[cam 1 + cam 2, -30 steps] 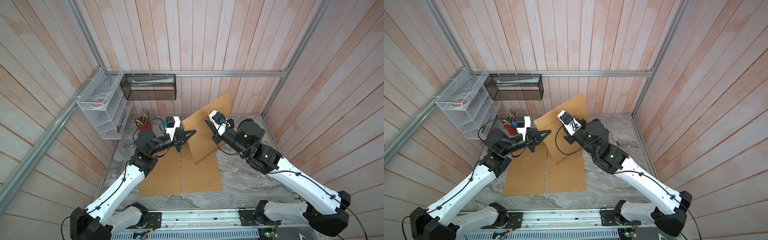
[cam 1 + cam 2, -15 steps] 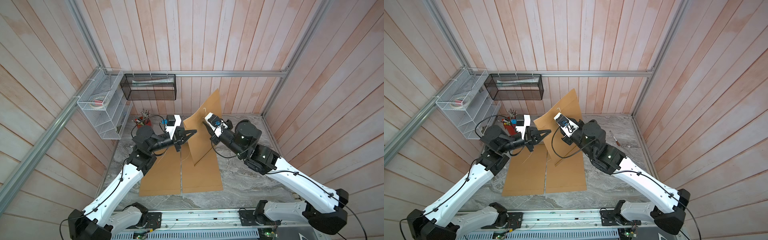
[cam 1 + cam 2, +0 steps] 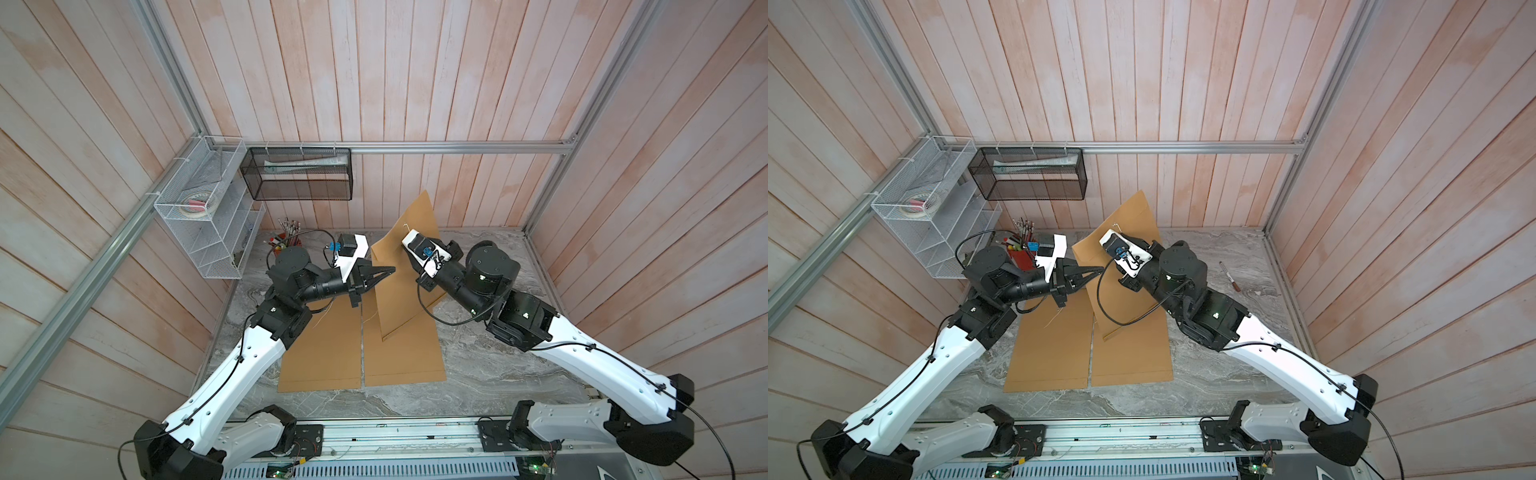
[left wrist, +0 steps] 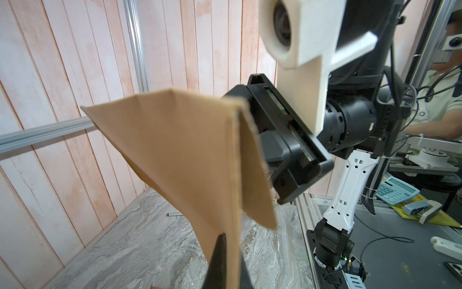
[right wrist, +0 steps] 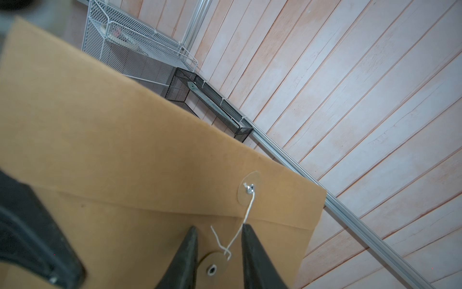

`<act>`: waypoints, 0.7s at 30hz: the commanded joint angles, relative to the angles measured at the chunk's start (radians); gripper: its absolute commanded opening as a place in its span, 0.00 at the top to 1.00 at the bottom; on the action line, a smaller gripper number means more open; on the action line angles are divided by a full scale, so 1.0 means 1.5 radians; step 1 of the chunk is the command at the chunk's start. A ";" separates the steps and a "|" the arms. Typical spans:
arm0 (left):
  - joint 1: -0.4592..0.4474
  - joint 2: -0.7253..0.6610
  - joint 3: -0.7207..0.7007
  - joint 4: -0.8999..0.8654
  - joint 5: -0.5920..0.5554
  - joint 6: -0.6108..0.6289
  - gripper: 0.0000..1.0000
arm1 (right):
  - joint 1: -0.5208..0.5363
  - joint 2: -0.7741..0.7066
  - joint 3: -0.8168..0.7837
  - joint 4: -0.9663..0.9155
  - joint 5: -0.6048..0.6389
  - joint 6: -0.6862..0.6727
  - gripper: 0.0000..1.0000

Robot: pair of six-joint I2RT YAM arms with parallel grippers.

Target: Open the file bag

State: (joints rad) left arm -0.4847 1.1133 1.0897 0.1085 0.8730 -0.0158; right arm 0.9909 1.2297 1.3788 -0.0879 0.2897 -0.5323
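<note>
Holds the file bag (image 3: 392, 303) in the air over the table (image 3: 498, 374) and two spare bags (image 3: 322, 345) lying flat there, with the left gripper (image 3: 388, 271) clamped tight on its near edge. Has turned it a little within the last second, still at a broad slant in both top views. Has brought the right gripper (image 5: 217, 231) up to the clasp face, parted narrowly, straddling the string (image 5: 250, 202) without visibly pinching it. Looks unwound already: just one loose strand from the flap's disc (image 5: 248, 187) down to a small loop by the lower disc (image 5: 212, 269). Leaves the flap (image 5: 150, 155) folded flat, not yet lifted. Means, probably, little left beyond the flap: catching its edge or the string and peeling upward against the left grip. Risks creasing or slipping the paper.
</note>
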 commanded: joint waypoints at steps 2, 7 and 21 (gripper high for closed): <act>-0.001 -0.012 0.021 -0.034 0.018 0.049 1.00 | 0.012 0.011 0.028 -0.030 0.008 -0.013 0.70; -0.001 -0.021 0.015 -0.031 -0.008 0.060 1.00 | 0.024 0.016 0.028 -0.044 0.025 -0.009 0.71; 0.000 -0.045 -0.007 -0.025 -0.059 0.090 1.00 | 0.026 -0.022 0.005 -0.061 0.030 0.021 0.70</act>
State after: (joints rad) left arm -0.4847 1.0607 1.0901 0.0593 0.7853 0.0906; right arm 1.0245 1.2144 1.3937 -0.1543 0.3176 -0.5213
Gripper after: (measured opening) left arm 0.048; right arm 0.297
